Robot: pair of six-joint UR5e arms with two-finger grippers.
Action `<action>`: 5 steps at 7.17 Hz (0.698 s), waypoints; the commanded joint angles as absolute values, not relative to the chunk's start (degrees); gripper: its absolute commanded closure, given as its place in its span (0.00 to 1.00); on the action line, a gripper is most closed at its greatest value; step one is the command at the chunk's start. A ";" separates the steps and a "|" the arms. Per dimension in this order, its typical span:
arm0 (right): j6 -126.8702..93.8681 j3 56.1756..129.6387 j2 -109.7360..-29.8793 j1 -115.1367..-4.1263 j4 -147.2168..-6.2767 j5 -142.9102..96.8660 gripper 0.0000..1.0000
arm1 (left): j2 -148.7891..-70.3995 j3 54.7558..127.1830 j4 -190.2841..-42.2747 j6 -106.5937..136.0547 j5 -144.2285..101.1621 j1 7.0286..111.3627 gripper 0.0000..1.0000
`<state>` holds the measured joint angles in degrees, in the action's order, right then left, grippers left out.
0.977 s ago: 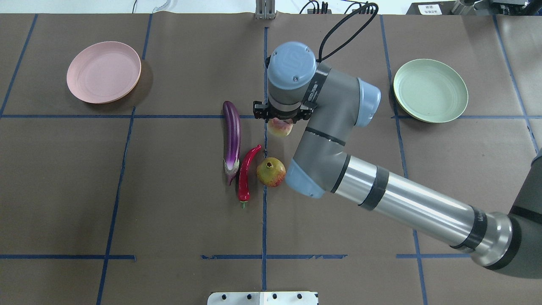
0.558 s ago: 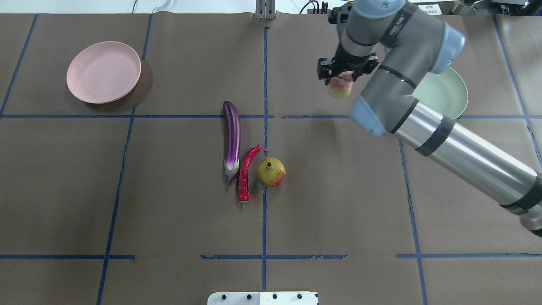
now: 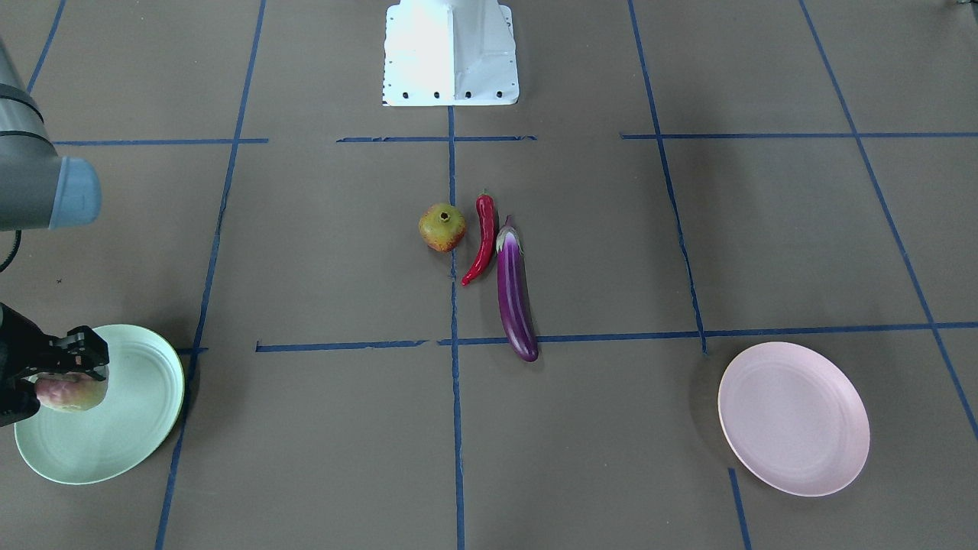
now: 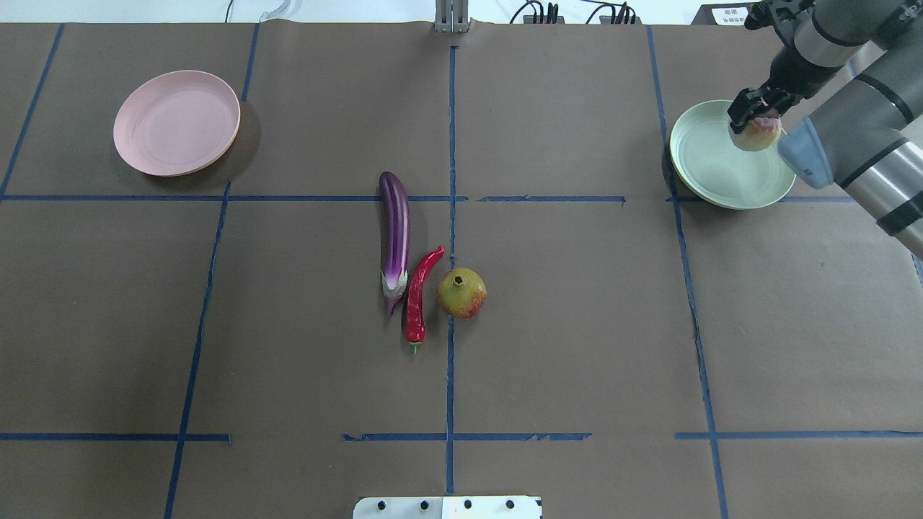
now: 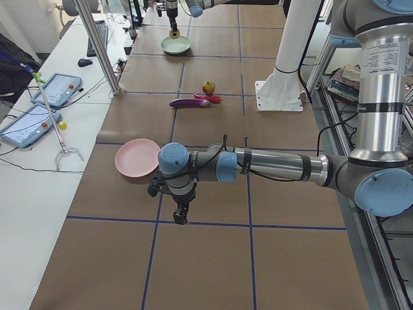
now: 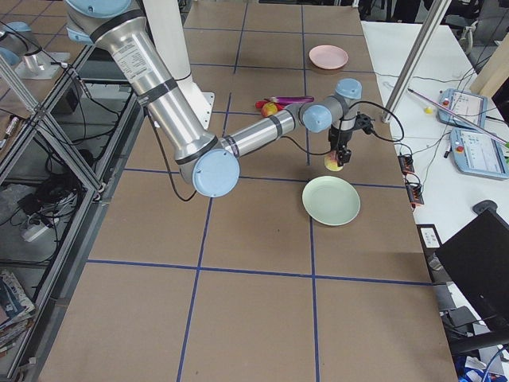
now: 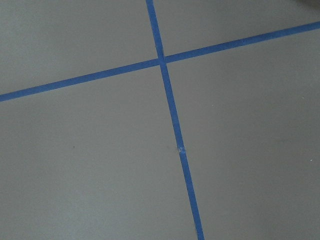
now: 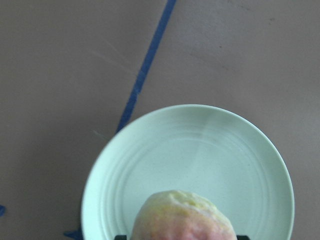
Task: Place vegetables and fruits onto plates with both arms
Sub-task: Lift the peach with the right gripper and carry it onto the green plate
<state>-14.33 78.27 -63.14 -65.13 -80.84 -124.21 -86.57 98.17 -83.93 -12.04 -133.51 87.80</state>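
My right gripper point(image 4: 753, 124) is shut on the pale pink-green fruit point(image 4: 756, 136) and holds it over the mint green plate point(image 4: 710, 169), above its far right part. The right wrist view shows the fruit point(image 8: 182, 217) above that plate point(image 8: 200, 150). The purple eggplant point(image 4: 394, 231), red chili pepper point(image 4: 418, 295) and yellow-green and red fruit point(image 4: 461, 293) lie side by side at the table's middle. The pink plate point(image 4: 177, 122) is bare at the far left. My left gripper point(image 5: 180, 217) shows only in the exterior left view, low over the table near the pink plate point(image 5: 137, 158); I cannot tell whether it is open or closed.
Blue tape lines cross the brown table cover. The white robot base point(image 3: 451, 50) stands at the near middle edge. Cables and a small stand point(image 4: 451, 16) lie along the far edge. The left wrist view shows only table cover and a tape crossing point(image 7: 161, 61).
My right arm has carried the pale pink-green fruit from the table's middle, to the right and away, to over the mint green plate. The other produce has not moved.
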 commanded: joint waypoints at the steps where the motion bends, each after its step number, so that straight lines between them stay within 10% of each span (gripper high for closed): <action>1: -13.71 74.71 -64.60 -64.70 -75.94 -125.33 0.49 | -86.57 98.26 -83.94 -12.04 -133.51 87.71 0.00; 3: -13.71 74.71 -64.77 -63.64 -75.85 -125.25 0.01 | -86.57 98.26 -84.02 -12.04 -133.51 87.71 0.00; 5: -18.70 79.33 -64.08 -63.55 -76.46 -125.42 0.00 | -86.57 98.26 -84.02 -12.04 -133.51 87.71 0.00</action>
